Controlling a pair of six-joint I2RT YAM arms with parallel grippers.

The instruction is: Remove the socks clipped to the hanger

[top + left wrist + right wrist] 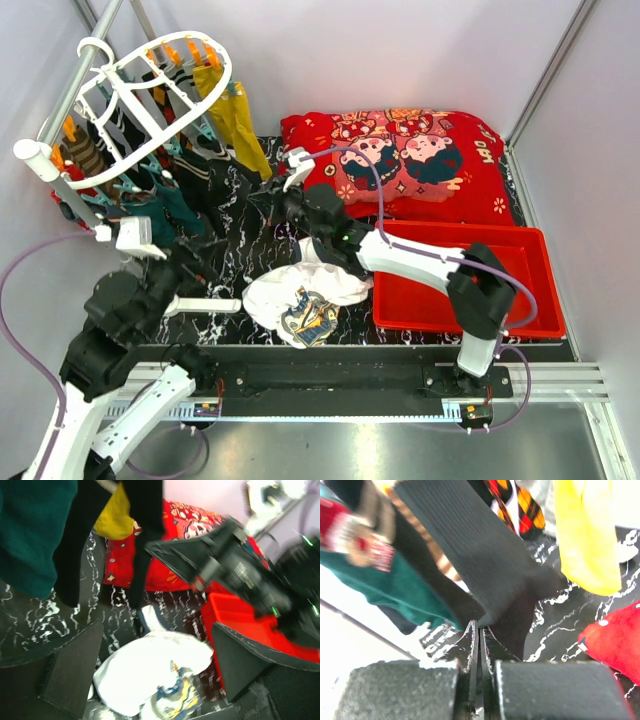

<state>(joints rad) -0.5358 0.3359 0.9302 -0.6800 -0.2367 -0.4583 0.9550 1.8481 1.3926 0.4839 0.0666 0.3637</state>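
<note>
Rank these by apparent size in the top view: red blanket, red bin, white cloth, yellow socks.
1. red blanket
2. red bin, close behind, partly hidden by an arm
3. white cloth
4. yellow socks

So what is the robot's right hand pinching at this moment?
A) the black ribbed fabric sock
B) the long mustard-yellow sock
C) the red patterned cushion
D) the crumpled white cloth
A: the right hand is shut on the lower edge of the black ribbed fabric sock.
</note>
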